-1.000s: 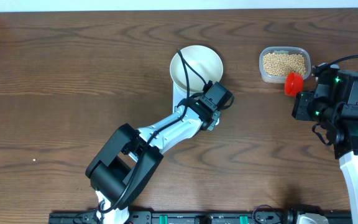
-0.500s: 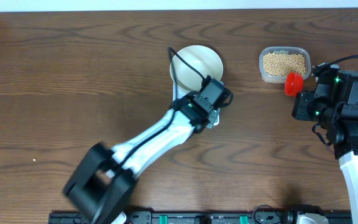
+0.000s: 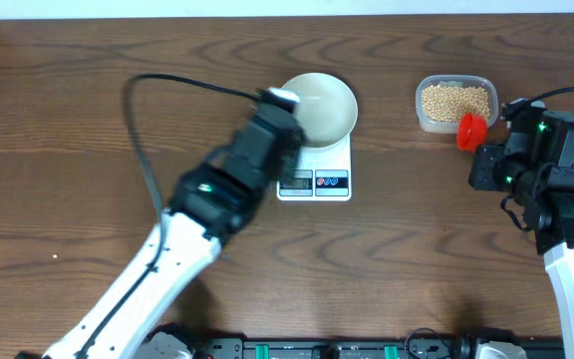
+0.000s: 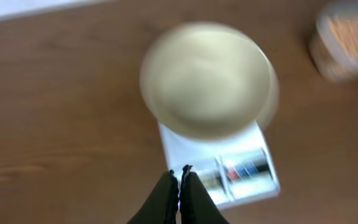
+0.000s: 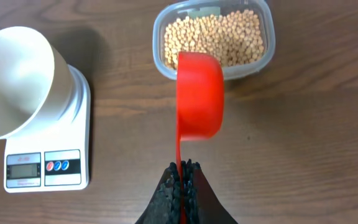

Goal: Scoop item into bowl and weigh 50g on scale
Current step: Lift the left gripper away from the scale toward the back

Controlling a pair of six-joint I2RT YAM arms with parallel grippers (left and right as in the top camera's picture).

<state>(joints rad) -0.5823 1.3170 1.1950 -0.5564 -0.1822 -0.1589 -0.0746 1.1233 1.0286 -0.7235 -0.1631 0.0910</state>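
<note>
The cream-white bowl [image 3: 319, 108] stands empty on the white scale [image 3: 315, 178], also in the right wrist view [image 5: 12, 79] and blurred in the left wrist view [image 4: 207, 78]. The beans [image 3: 455, 100] fill a clear tub [image 3: 427, 119]; in the right wrist view the beans [image 5: 213, 36] lie just beyond the scoop. My right gripper [image 5: 183, 167] is shut on the handle of a red scoop [image 5: 199, 94], empty, held by the tub's near edge. My left gripper [image 4: 179, 172] is shut and empty, raised above the scale's near left corner [image 4: 185, 155].
The scale's display and its red and blue buttons [image 5: 57, 166] face the near side. The left arm [image 3: 207, 199] stretches across the table's left half. The table's back edge runs just behind the bowl and tub.
My left arm has pulled back from the scale's front to the left and up, uncovering the display and buttons. The right gripper and scoop have not moved.
</note>
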